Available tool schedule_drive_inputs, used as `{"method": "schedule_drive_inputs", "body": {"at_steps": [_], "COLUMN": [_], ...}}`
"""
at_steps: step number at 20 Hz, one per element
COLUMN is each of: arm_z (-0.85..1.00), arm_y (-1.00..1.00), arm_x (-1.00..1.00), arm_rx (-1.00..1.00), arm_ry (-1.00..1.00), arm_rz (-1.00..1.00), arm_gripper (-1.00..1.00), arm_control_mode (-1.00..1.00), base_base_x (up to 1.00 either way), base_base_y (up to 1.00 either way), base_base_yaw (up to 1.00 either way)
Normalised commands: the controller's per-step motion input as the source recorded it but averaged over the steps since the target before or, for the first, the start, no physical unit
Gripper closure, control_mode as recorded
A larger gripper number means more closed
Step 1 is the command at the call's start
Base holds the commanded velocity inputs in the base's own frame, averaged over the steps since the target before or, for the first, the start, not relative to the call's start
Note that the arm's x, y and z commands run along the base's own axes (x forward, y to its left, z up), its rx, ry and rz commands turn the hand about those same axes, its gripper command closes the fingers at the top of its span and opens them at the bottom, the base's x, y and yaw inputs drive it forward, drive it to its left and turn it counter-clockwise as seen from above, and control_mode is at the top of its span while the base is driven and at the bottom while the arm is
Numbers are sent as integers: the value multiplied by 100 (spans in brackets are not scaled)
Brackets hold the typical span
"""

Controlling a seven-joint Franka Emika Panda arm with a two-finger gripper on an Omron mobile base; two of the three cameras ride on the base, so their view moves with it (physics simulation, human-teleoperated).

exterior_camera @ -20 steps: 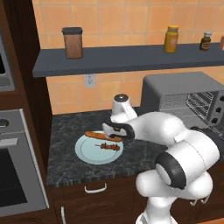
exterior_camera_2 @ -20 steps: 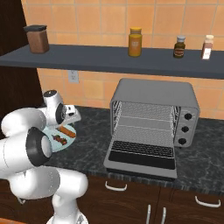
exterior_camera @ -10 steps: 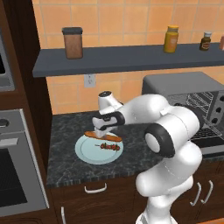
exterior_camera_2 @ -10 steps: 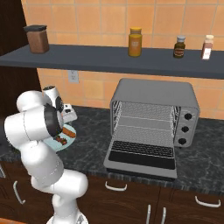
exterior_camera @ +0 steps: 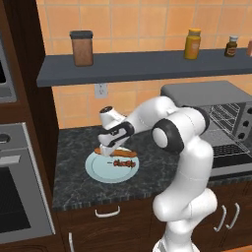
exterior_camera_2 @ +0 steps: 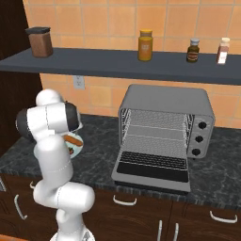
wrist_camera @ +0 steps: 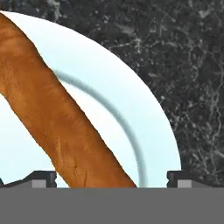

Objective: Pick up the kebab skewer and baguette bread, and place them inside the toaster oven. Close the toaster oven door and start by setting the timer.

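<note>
- Pincer [exterior_camera: 105, 149] open, tips straddling the bread [wrist_camera: 57, 118] w/o touching.
- Bread's long axis runs diagonal betw. tips, on plate [wrist_camera: 144, 113].
- Skewer [exterior_camera: 123, 163] just beyond pincer, nearer robot.

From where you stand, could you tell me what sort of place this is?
It looks like a home kitchen, rendered rather than real. A toaster oven sits with its door open on a dark stone counter, jars line a wall shelf against orange tiles, and a baguette lies on a pale plate.
</note>
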Motion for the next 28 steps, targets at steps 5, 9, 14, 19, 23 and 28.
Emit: {"method": "schedule_drive_inputs", "body": {"at_steps": [5,9,14,19,23,28], "arm_z": [-32,-14,-1,62,83,48], "arm_y": [0,0,-6,-27,-85,-100], "arm_x": [0,-1,-2,-28,-100,-100], "arm_rx": [-3,0,0,1,2,7], "arm_ry": [7,1,0,0,-10,-11], "arm_rz": [3,0,3,15,29,22], "arm_gripper": [-100,100,100,100,100,100], "arm_control_mode": [-100,-100,-100,-100,-100,-100], "base_base_x": [0,0,0,0,0,0], "base_base_y": [0,0,0,0,0,0], "base_base_yaw": [0,0,0,0,0,0]}}
